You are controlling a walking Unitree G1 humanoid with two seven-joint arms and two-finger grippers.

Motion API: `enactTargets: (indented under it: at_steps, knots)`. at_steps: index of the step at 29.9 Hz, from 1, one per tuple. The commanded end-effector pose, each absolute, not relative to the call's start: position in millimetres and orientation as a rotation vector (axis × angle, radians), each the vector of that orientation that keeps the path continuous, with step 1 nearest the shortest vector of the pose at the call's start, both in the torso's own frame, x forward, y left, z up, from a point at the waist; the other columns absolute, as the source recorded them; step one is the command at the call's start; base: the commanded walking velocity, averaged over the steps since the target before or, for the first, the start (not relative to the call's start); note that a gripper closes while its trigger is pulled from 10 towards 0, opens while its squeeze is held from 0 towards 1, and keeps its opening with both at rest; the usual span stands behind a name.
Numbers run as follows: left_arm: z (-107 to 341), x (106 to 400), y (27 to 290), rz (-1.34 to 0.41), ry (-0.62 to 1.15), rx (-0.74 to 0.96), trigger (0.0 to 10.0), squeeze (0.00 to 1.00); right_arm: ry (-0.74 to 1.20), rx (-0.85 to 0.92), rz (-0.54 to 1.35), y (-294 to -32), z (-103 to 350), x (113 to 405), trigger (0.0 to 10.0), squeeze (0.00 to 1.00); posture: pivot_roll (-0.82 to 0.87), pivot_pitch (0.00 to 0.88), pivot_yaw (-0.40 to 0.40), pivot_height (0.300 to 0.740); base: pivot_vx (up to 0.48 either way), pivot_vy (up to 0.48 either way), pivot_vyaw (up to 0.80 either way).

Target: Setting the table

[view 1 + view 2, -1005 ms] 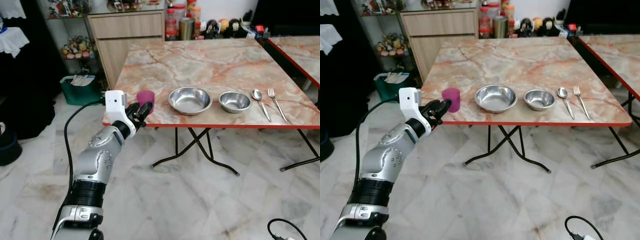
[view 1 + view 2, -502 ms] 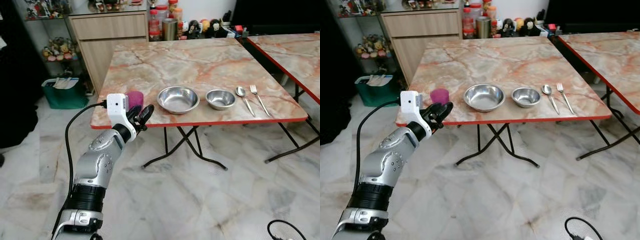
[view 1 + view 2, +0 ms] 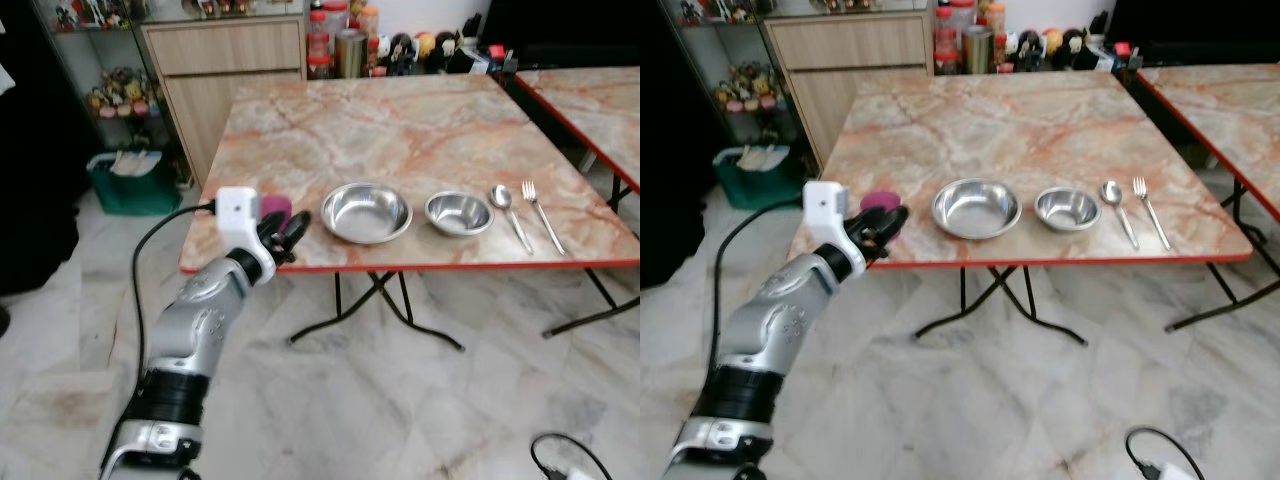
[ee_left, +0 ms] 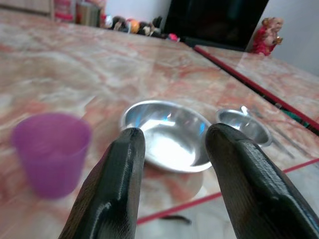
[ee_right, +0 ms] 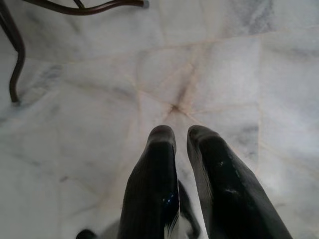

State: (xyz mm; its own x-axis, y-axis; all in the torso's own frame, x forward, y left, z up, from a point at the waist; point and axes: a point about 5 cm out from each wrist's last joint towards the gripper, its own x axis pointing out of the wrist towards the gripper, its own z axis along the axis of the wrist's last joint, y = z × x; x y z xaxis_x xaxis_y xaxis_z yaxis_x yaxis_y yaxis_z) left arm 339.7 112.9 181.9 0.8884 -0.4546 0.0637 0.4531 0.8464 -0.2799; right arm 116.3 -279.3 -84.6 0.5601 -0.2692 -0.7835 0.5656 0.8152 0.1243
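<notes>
Cup [image 3: 276,207], bowls [image 3: 366,212], spoon [image 3: 510,212] and fork [image 3: 541,212] already laid on table [image 3: 400,120]; left gripper [image 3: 288,236] spread, empty beside cup.

— Any writing, label or brand you can read here?
— None. The jars [image 3: 340,45] at the far edge of the surface [image 3: 420,130] are too small and blurred to show any lettering.
— Numbers or signs on anything else?
— No, nothing legible.
</notes>
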Motion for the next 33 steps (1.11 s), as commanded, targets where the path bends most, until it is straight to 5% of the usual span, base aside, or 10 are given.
enactTargets:
  at_steps: [1,19,31,33]
  knots:
    - [180,337,104,-0.511,0.020,-0.281,10.0,0.00,0.855,0.378,-0.520,-283,-85,110,10.0,0.00,0.11,0.000,0.024,0.740,0.289,0.000,-0.45]
    - [154,318,87,-0.450,-0.128,-0.130,10.0,0.00,0.839,0.368,-0.526,-285,-83,112,10.0,0.00,0.11,0.000,0.013,0.740,0.111,0.000,-0.14]
    - [127,317,78,-0.465,-0.072,-0.001,10.0,0.00,0.837,0.363,-0.523,-286,-83,113,10.0,0.00,0.12,0.000,0.013,0.740,0.000,0.000,0.00]
    - [136,330,110,-0.359,-0.123,0.025,10.0,0.00,0.824,0.370,-0.524,-285,-83,113,10.0,0.00,0.10,0.000,0.014,0.740,0.000,0.000,0.00]
